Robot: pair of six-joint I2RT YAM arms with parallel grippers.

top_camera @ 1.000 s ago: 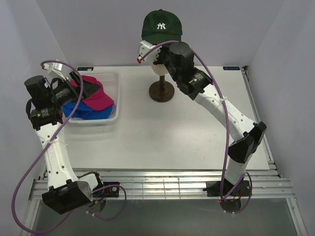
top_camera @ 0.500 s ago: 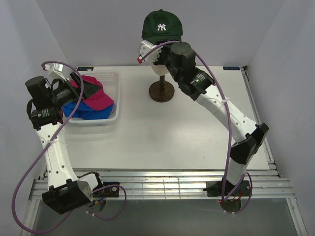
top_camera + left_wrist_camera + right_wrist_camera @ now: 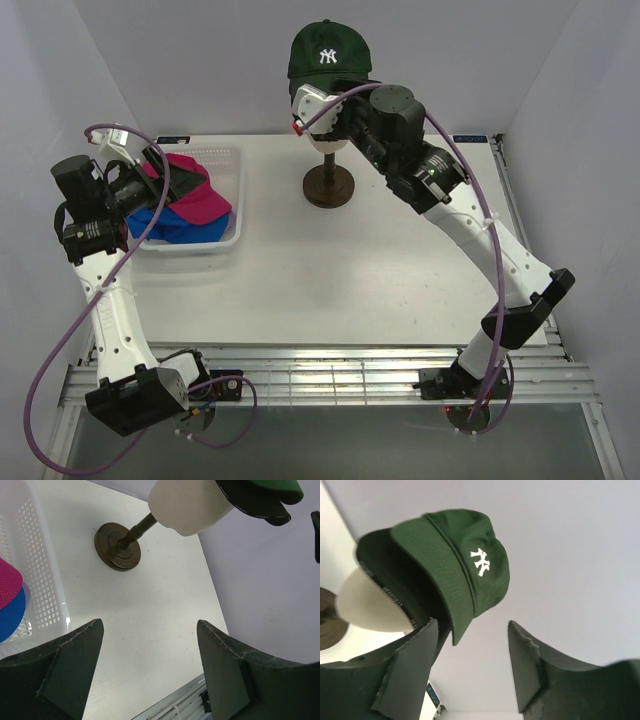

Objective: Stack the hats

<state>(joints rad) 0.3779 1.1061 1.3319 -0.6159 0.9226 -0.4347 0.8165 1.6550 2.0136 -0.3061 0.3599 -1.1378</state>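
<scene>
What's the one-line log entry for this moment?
green cap: on mannequin head | right jaws: open by its brim | left jaws: open, empty, near basket | magenta cap, blue cap: in basket

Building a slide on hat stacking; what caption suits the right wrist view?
Open right gripper near the brim of the green cap on the mannequin head.

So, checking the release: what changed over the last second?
The right end effector opened beside the green cap's brim, and its arm swung rightward. The cap stayed on the head; the left end effector stayed open by the basket.
</scene>
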